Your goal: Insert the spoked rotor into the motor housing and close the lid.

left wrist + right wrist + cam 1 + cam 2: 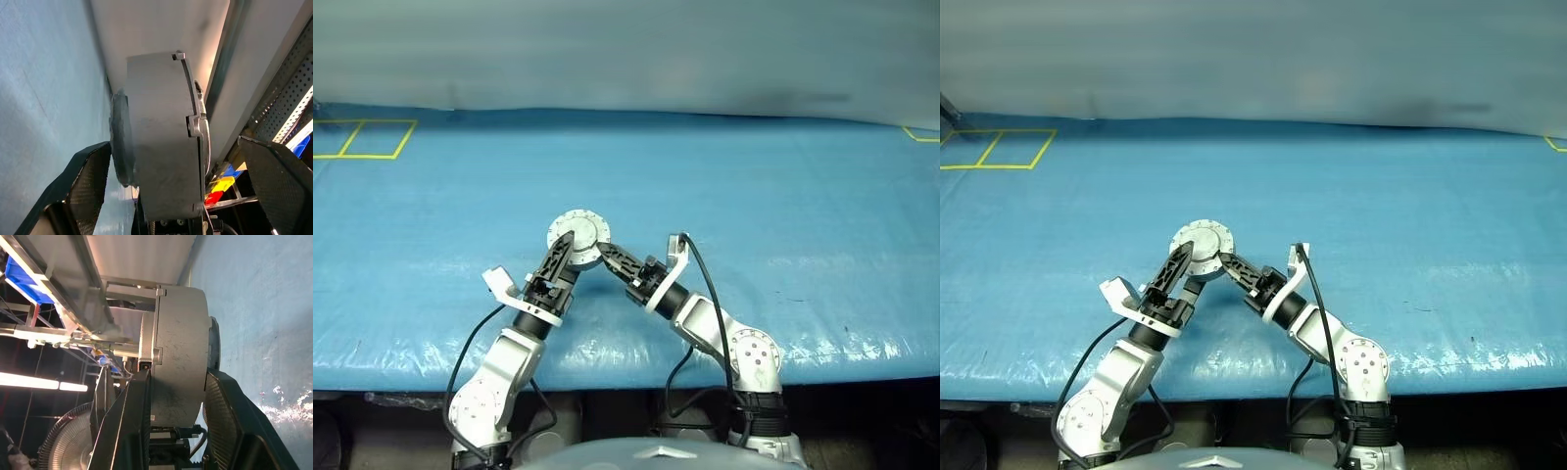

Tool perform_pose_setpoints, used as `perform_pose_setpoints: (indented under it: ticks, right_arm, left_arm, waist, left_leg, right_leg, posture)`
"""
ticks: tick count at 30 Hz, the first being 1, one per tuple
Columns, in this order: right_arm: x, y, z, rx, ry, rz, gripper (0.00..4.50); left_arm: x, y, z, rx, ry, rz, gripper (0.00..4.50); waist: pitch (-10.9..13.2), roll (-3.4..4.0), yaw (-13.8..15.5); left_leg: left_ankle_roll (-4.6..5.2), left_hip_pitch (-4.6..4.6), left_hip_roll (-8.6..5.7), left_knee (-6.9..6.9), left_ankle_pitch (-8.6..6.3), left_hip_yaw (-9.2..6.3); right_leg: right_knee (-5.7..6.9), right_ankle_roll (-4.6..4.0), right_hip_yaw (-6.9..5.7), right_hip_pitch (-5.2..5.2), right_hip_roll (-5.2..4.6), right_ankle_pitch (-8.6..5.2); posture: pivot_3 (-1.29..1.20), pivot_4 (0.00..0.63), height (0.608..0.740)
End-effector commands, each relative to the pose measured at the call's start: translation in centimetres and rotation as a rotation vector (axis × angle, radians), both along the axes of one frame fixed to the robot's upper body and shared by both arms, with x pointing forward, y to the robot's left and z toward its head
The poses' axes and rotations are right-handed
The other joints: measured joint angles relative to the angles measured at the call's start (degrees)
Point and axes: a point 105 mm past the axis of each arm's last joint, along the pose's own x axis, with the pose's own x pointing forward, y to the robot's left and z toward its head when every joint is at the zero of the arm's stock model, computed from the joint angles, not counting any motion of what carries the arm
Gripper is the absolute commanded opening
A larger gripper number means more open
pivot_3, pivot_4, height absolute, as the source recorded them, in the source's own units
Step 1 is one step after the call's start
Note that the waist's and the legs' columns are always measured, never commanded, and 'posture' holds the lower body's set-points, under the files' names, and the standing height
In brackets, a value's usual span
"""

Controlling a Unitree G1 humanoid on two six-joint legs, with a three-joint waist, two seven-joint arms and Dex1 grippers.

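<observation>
Covering the table, wrinkled blue sheet (754,215), yellow tape lines (364,138)

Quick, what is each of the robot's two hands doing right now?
Left gripper: open, fingers standing clear on either side of the motor housing.
Right gripper: shut on the motor housing, holding it up above the blue table.

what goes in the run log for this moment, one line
motor housing: lid closed, lifted above blue table | right gripper: clamped on housing | left gripper: open, fingers either side, not touching
</observation>
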Motion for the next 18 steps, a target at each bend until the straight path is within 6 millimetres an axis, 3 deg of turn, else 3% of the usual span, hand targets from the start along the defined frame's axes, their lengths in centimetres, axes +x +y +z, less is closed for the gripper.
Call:
perform_pose_setpoints:
  ticks: [1, 5, 6, 8, 12, 13, 17, 18]
  right_arm:
    - [-1.0, 0.7, 3.1, 0.091, -0.098, 0.043, 1.22]
    - [-1.3, 0.6, 3.1, 0.086, -0.102, 0.048, 1.22]
    - [-1.3, 0.6, 3.1, 0.084, -0.103, 0.047, 1.22]
    - [-1.2, 0.5, 3.0, 0.079, -0.105, 0.039, 1.22]
    - [-1.2, 0.4, 3.2, 0.057, -0.139, 0.029, 1.22]
    - [-1.3, 0.4, 3.2, 0.055, -0.148, 0.034, 1.22]
    - [-1.4, 0.3, 3.5, 0.051, -0.191, 0.032, 1.22]
    - [-1.2, 0.1, 3.5, 0.044, -0.196, 0.019, 1.57]
  left_arm:
    - [-0.2, -0.8, 0.7, -0.102, -0.017, 0.015, 4.50]
    - [0.0, -0.8, 0.4, -0.123, 0.010, 0.021, 4.50]
    - [0.1, -0.7, 0.3, -0.131, 0.026, 0.027, 4.33]
    - [0.1, -0.7, 0.1, -0.138, 0.042, 0.029, 3.92]
    - [0.1, -0.9, -0.2, -0.146, 0.052, 0.014, 2.55]
    - [0.1, -0.9, -0.2, -0.146, 0.052, 0.012, 2.40]
    - [0.2, -0.7, -0.5, -0.147, 0.059, 0.016, 2.41]
    - [0.3, -0.6, -0.6, -0.145, 0.064, 0.020, 2.41]
  waist:
    - [0.0, 0.00, 0.0]
    - [0.0, 0.00, 0.0]
    - [0.0, 0.00, 0.0]
    - [0.0, 0.00, 0.0]
    - [0.0, 0.00, 0.0]
    - [0.0, -0.01, 0.0]
    - [0.0, 0.00, 0.0]
    - [0.0, 0.00, 0.0]
  left_leg:
    - [0.00, 0.00, 0.00, 0.00, 0.00, 0.00]
    - [0.00, -0.02, 0.00, 0.00, 0.00, 0.00]
    - [0.00, -0.01, 0.00, 0.00, 0.00, -0.01]
    - [0.00, -0.01, 0.00, -0.01, 0.00, -0.01]
    - [0.00, -0.03, -0.01, 0.00, 0.00, -0.01]
    - [0.00, -0.03, -0.01, 0.00, 0.00, 0.00]
    - [0.00, -0.04, 0.00, -0.01, 0.00, -0.01]
    - [0.00, -0.04, 0.00, -0.01, 0.00, 0.00]
  right_leg:
    - [0.00, 0.00, 0.00, 0.00, 0.00, 0.00]
    - [-0.01, 0.00, 0.00, -0.02, -0.01, 0.00]
    - [-0.01, 0.01, 0.00, -0.02, 0.00, 0.00]
    - [-0.01, 0.01, 0.00, -0.02, 0.00, 0.00]
    - [-0.02, 0.01, 0.00, -0.02, -0.01, 0.00]
    - [-0.02, 0.01, 0.00, -0.03, -0.01, 0.00]
    - [-0.03, 0.01, -0.01, -0.05, 0.00, 0.00]
    - [-0.03, 0.01, -0.01, -0.05, 0.00, -0.01]
  posture:
    - [0.00, 0.150, 0.740]
    - [0.00, 0.150, 0.740]
    - [0.00, 0.150, 0.740]
    - [0.00, 0.150, 0.740]
    - [0.00, 0.150, 0.740]
    - [0.00, 0.150, 0.740]
    - [0.00, 0.150, 0.740]
    - [0.00, 0.150, 0.740]
